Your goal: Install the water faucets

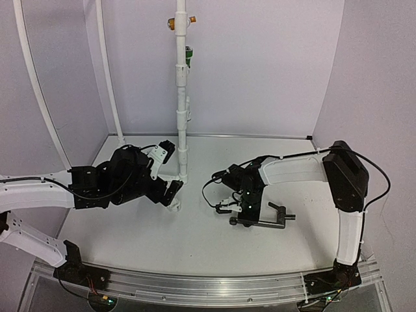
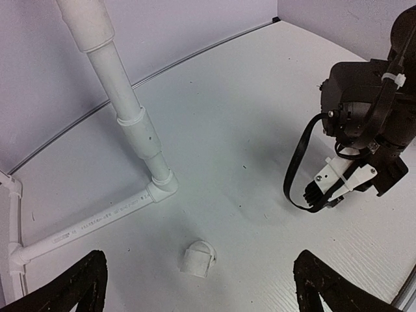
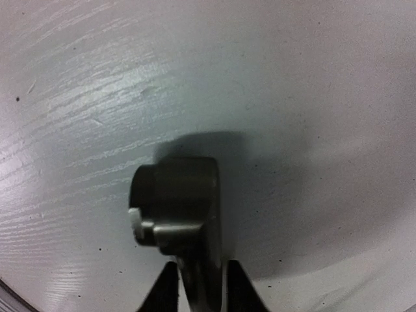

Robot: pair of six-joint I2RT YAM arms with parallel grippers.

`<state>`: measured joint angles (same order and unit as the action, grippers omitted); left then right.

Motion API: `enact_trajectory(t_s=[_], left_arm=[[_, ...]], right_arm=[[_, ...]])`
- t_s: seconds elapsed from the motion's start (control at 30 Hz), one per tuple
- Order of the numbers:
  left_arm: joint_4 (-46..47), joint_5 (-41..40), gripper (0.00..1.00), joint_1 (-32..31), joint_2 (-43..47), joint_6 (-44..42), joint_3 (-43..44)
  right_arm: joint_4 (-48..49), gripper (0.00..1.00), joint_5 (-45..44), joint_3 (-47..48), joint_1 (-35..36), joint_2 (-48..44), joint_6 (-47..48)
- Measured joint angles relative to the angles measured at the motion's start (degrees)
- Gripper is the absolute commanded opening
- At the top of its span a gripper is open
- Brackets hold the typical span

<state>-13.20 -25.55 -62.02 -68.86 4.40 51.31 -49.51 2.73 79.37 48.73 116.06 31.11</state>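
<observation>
Currently the black faucet (image 1: 260,223) is pinched by the right gripper (image 3: 198,286). In the right wrist view its thin stem is clamped between the two fingers, and the thicker head projects beyond them over the table (image 1: 195,240). Seen from above, the faucet is held low, to the right of the white pipe (image 1: 182,97) and nearer the arm bases than the pipe's foot. Whether it touches the table cannot be told. Its long axis is laid roughly level and crosswise, so one end is turned toward the pipe, and the short crossbar end appears to be turned away from it.

The left gripper (image 2: 198,286) is spread wide with nothing held, just beside the pipe's foot and facing the elbow (image 2: 162,185). A small white fitting (image 2: 198,259) lies on the table between its fingers and that elbow.

The coming move is judged to turn on one relation: the pipe stands upright, to the left of and behind the faucet, while the stem lies level. The stem is thus already roughly square to the pipe. It would have to be carried leftward and probably raised to a socket, whose place on the pipe cannot be made out. The faucet is held by the right arm, while the left is nearer the pipe and well placed for steadying it.
</observation>
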Motion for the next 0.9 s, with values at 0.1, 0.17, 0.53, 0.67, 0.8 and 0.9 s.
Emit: enact_trajectory(t_s=[0.1, 0.17, 0.53, 0.67, 0.8, 0.9], left_arm=[[-0.6, -0.1, 1.0, -0.3, 0.0, 0.3, 0.0], [-1.0, -0.1, 1.0, -0.3, 0.0, 0.9, 0.0], [3.8, 1.2, 1.0, -0.3, 4.1, 3.0, 0.0], [4.5, 3.4, 1.0, -0.3, 3.5, 2.6, 1.5], [6.7, 6.3, 0.99, -0.4, 0.6, 1.4, 3.7], [8.6, 7.8, 0.96, -0.8, -2.7, 0.1, 5.7]], right_arm=[[0.4, 0.0, -0.2, 0.0, 0.0, 0.5, -0.4], [0.5, 0.0, 0.4, 0.1, -0.1, 0.5, -0.9], [2.4, 0.0, 17.6, 10.7, -10.3, -9.4, -6.8], [9.8, 0.0, 23.4, 14.8, -15.6, -18.7, -14.1], [17.8, 0.0, 26.2, 14.9, -16.6, -27.7, -23.3], [24.0, 0.0, 28.4, 14.3, -16.1, -31.8, -31.4]])
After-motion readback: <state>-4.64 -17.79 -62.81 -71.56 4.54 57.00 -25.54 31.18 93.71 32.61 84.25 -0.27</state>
